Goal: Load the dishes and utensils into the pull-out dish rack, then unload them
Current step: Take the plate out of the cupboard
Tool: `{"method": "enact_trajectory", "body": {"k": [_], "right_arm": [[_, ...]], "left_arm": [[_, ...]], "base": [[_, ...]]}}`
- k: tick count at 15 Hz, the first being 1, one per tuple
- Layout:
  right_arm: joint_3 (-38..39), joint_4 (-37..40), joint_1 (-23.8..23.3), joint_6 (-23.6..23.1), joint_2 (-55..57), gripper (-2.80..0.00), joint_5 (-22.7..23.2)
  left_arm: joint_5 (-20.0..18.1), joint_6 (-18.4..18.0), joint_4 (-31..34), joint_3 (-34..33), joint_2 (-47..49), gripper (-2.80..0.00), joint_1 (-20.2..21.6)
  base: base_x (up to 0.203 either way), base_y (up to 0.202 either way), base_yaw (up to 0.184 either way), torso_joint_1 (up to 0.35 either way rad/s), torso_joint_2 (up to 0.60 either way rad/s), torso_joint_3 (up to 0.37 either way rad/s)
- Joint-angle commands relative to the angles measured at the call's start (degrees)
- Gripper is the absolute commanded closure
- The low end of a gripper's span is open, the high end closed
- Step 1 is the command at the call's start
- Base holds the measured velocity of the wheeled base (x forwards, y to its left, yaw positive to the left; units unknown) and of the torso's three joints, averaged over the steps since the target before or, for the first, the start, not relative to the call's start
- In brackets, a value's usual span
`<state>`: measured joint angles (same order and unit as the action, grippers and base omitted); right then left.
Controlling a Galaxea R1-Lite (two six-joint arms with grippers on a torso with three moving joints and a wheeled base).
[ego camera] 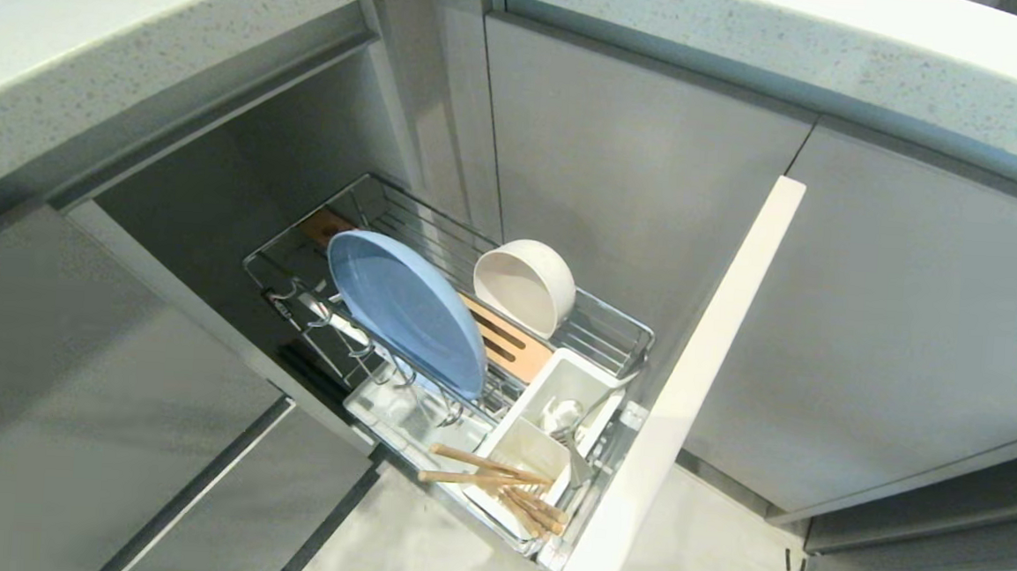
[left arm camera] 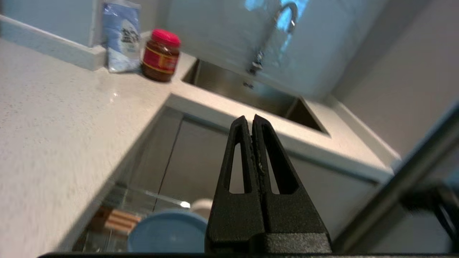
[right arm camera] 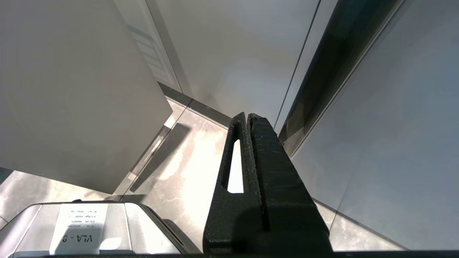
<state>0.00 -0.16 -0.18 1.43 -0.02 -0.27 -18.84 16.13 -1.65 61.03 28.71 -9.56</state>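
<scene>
Head view: you look steeply down from above the tabletop edge (ego camera: 135, 42) into the pull-out dish rack (ego camera: 612, 327).
Left wrist view: you face level along closed fingers (left arm camera: 267, 157) toward the sink (left arm camera: 251, 93), tabletop close alongside.
Right wrist view: you look low, past closed fingers (right arm camera: 261, 150), at floor (right arm camera: 186, 161) and cabinet fronts.
Shared: the blue plate (ego camera: 406, 306) and rack show in head and left wrist views.
</scene>
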Motion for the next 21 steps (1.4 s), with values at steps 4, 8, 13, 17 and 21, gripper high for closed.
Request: {"method": "enact_trajectory", "body": {"k": [4,8,13,17,21], "right_arm": [[0.1,0.0,0.0,0.0,-0.2,0.00,0.0],[0.1,0.0,0.0,0.0,-0.2,0.00,0.0],[0.1,0.0,0.0,0.0,-0.2,0.00,0.0],[0.1,0.0,0.0,0.0,-0.2,0.00,0.0],[0.1,0.0,0.0,0.0,-0.2,0.00,0.0]], "left_arm": [[-3.5,-0.4,17.9,-5.0,-21.8,0.00,8.3],[3.6,-7.4,23.6,-19.4,-28.8,0.00,9.4],[15.3,-15.1,-9.1,-53.4,-28.8,0.00,9.5],[19.3,-18.0,-9.6,-62.6,-28.8,0.00,9.5],[19.0,-17.4,-1.8,-62.5,-28.7,0.00,9.5]], "base": [[0.000,0.000,0.000,0.000,0.00,0.000],[0.000,0.000,0.000,0.000,0.00,0.000],[0.000,0.000,0.000,0.000,0.00,0.000],[0.000,0.000,0.000,0.000,0.00,0.000],[0.000,0.000,0.000,0.000,0.00,0.000]]}}
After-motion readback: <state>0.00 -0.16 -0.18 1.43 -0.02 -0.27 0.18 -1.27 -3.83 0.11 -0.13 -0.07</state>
